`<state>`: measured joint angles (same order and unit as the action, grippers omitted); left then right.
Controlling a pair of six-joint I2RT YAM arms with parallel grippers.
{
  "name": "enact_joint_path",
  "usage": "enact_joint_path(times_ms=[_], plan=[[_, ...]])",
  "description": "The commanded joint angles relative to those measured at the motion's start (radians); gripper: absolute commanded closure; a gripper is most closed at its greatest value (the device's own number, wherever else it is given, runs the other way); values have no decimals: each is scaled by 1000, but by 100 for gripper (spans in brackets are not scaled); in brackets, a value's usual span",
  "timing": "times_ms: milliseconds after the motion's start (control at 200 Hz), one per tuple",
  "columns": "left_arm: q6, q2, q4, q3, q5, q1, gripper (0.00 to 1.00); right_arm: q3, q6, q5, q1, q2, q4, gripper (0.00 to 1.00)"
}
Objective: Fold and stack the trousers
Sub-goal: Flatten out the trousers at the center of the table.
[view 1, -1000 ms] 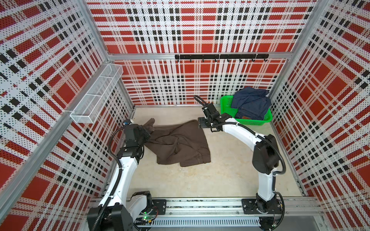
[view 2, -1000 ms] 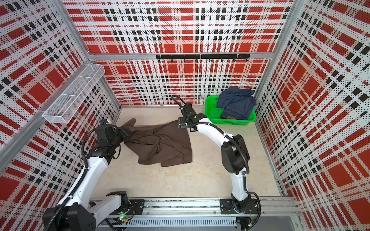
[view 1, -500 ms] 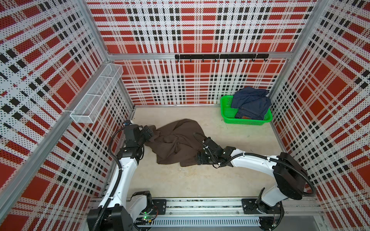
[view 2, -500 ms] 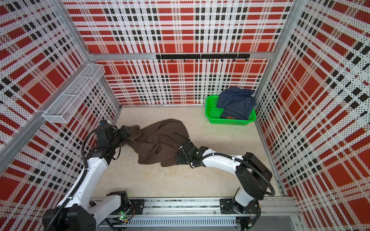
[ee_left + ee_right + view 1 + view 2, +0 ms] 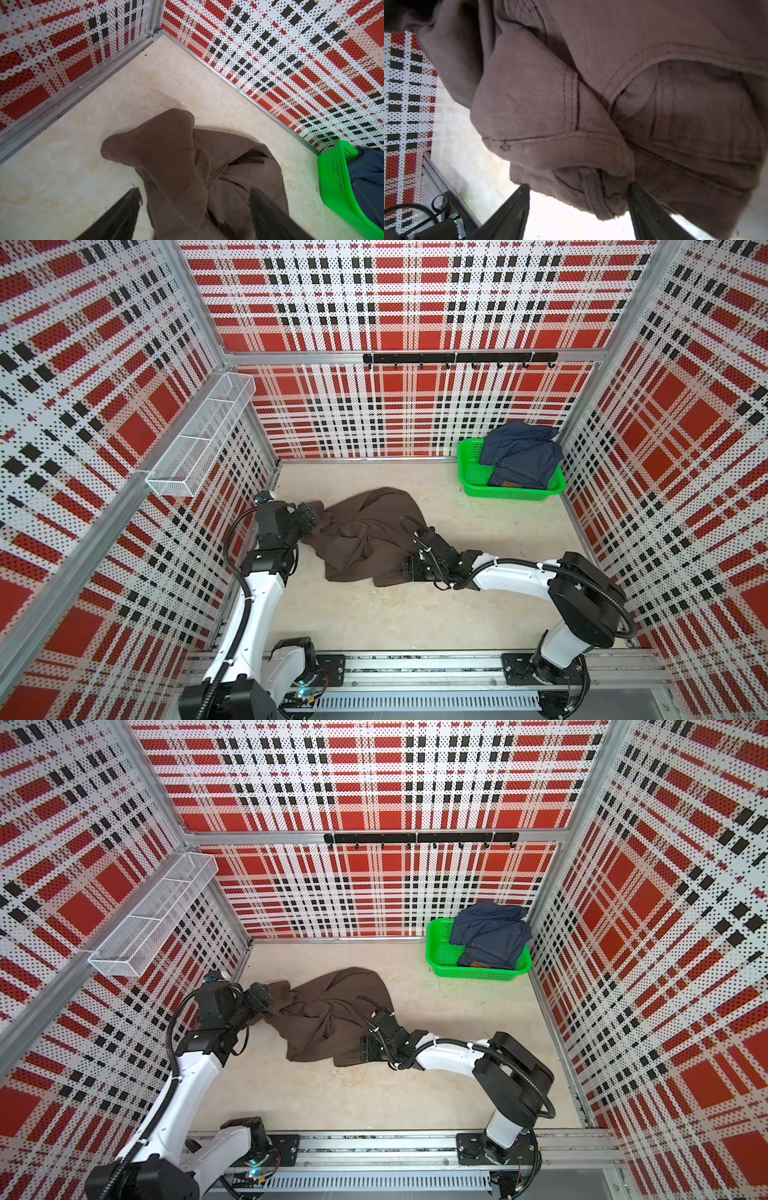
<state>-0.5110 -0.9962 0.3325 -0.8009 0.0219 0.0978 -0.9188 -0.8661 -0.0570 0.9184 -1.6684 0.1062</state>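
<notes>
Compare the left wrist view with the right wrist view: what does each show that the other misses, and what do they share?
Only the left wrist view shows the green basket with blue jeans in it, and the enclosure's corner. Only the right wrist view shows the cloth's stitched seams close up, and a black cable. Both show the brown trousers crumpled on the pale tabletop, the plaid wall, and that arm's own gripper: the left gripper and the right gripper, each with jaws apart and cloth between them.

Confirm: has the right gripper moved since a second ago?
Yes. The right gripper left the green basket's side for the trousers' edge nearer the front rail.
</notes>
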Motion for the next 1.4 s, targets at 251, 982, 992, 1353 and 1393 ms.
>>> enact_joint_path(times_ms=[251, 982, 992, 1353, 1393], plan=[[22, 16, 19, -23, -17, 5, 14, -6, 119, 23, -6, -4, 22, 11], [27, 24, 25, -35, -13, 5, 14, -25, 267, -267, 49, 46, -44, 30], [28, 22, 26, -35, -12, 5, 14, -25, 266, -270, 51, 47, -43, 30], [38, 12, 36, -57, -5, 6, 14, 17, 254, -257, 47, 15, -109, 45], [40, 12, 36, -57, -4, 6, 14, 21, 244, -250, 39, 10, -112, 46]])
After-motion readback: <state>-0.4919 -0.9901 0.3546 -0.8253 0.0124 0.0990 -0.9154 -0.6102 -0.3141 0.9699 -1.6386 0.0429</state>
